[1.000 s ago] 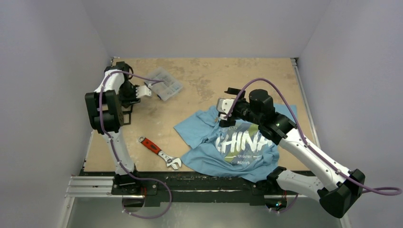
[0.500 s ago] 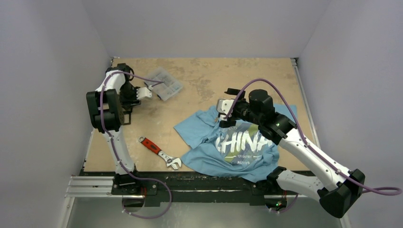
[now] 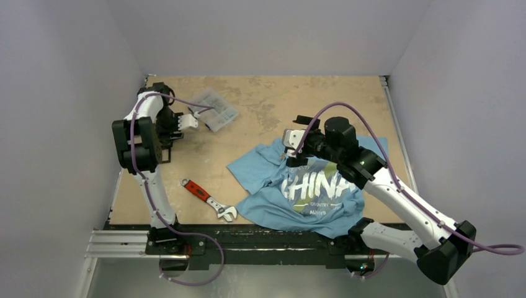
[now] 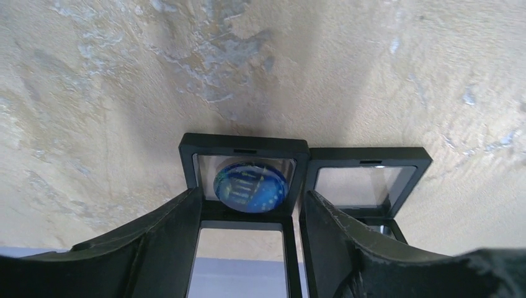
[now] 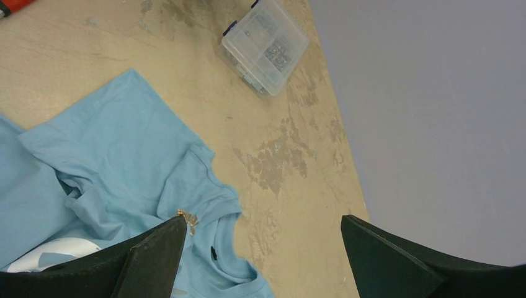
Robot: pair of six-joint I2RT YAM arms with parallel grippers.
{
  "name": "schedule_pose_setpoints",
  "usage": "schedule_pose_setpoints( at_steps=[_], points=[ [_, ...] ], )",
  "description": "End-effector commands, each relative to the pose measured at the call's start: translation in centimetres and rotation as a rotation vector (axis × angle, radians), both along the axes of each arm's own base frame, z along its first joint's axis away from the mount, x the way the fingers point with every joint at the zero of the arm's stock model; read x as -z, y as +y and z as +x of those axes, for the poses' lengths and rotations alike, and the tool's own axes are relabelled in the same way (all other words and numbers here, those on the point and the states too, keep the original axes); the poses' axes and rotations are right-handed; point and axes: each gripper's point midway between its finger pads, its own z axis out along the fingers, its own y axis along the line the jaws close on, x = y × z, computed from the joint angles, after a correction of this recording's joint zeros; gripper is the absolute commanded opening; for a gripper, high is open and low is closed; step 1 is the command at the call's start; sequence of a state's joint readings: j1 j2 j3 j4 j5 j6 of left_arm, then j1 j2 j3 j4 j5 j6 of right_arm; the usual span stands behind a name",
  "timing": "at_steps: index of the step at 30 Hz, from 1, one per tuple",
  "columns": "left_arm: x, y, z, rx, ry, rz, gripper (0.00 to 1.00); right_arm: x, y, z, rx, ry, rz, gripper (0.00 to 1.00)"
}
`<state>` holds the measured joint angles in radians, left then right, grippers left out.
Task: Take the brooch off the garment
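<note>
The light blue T-shirt lies crumpled on the bench in front of the right arm, with its "CHINA" print facing up. The brooch, a small gold-brown piece, is pinned at the edge of the neckline. In the right wrist view the right fingers are wide apart and hold nothing. They hang above the collar, and the brooch sits just beside the tip of 1 finger, not in the middle of the gap. So I judge that the step in hand is the approach: lining up over the brooch, with the grasp not yet made.

The left fingers are well apart from the shirt, near the clear organiser box at the far left. They stand on either side of a black frame that carries a round blue piece; I cannot tell whether they press on it.

For the next move I would shift the right fingers sideways until the brooch is centred, then lower them and close on the brooch alone, without catching cloth. The fabric is loose and nothing holds it down, so I expect it to rise with the pull.
</note>
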<state>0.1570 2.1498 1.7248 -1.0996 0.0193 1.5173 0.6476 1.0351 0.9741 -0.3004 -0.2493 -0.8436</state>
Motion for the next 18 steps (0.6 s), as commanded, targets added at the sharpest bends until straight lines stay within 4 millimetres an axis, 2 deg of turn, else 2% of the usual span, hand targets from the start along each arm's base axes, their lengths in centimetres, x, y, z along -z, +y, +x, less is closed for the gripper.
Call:
schedule_pose_setpoints(
  at_steps=[1,5,8,13,14,18],
  points=[
    [-5.3,-2.0,0.7,0.071,-0.098,-0.051,0.62,-1.6,0.6,0.2,0.003,0.0,0.057,0.99],
    [-7.9,-4.3,0.8,0.104,-0.144,-0.095,0.66,-1.5,0.9,0.2,0.001,0.021,0.068,0.99],
    [-10.1,-6.8,1.0,0.103,-0.191,-0.164,0.66,-1.5,1.0,0.4,0.009,0.037,0.078,0.99],
    [-14.8,-12.8,1.0,0.033,-0.274,-0.369,0.66,-0.8,0.4,1.7,0.071,0.133,0.132,0.99],
    [-15.8,-14.9,1.0,0.029,-0.289,-0.426,0.66,-0.5,-0.1,2.2,0.093,0.169,0.147,0.99],
    [-18.4,-21.0,0.0,-0.081,-0.268,-0.629,0.63,1.0,-2.8,5.2,0.224,0.349,0.197,0.99]
  ],
)
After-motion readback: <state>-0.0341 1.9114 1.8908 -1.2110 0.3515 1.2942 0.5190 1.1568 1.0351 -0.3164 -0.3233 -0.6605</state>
